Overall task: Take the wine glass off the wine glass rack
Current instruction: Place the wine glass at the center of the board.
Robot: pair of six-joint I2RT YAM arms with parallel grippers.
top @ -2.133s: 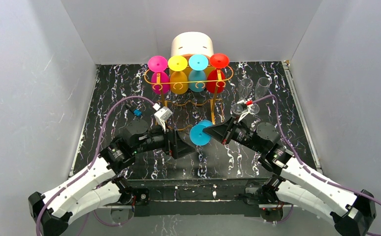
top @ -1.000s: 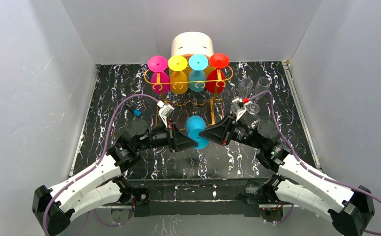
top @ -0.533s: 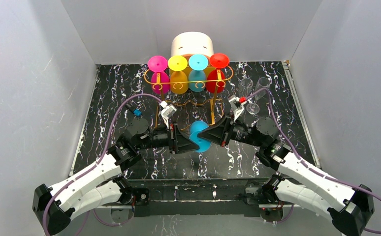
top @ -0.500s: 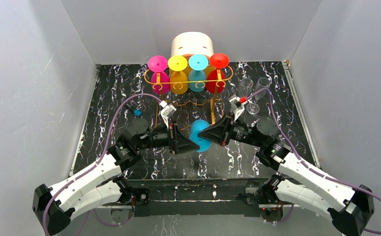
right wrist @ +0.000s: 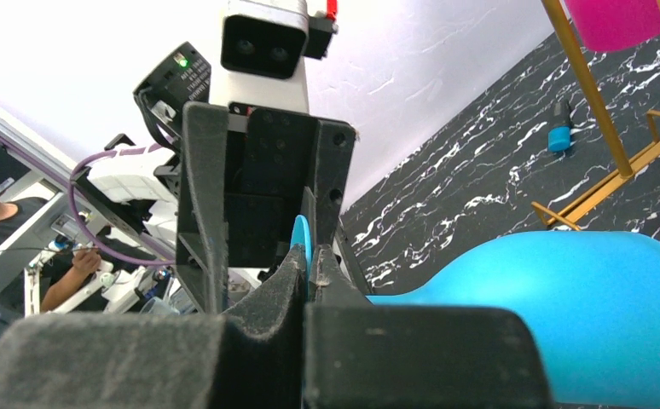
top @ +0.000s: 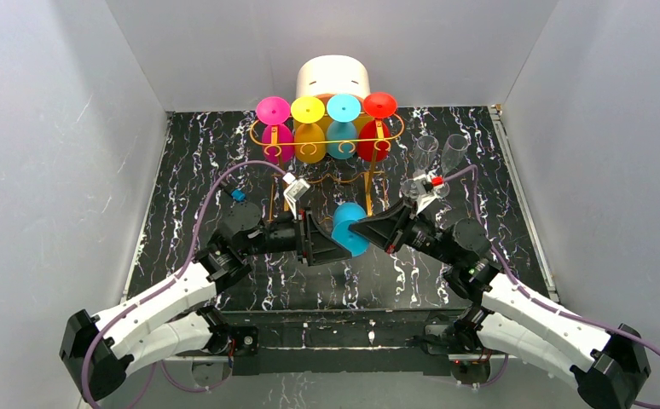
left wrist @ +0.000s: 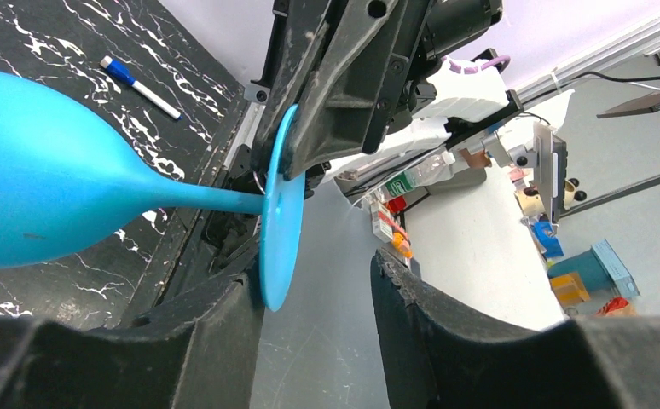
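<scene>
Currently, the right claw (top: 369,228) is pressed together on the thin foot of the blue wine glass (top: 350,227), pinching the edge of the disc between its fingertips. The glass is off the wine glass rack (top: 370,187) and hangs roughly upright, bowl down, above the desk (top: 199,170). Its stem runs crosswise to the claw, and its bowl sits below the claw. The left claw (left wrist: 314,290) meets the right claw head-on with its fingers spread. The same foot sits in the gap between them, close to one finger (left wrist: 199,341); contact cannot be determined. Beyond both claws, the rack carries a pink glass (top: 274,128), a yellow glass (top: 308,128), a cyan glass (top: 342,126) and a red glass (top: 378,123), all hanging bowl-down from its rails.
</scene>
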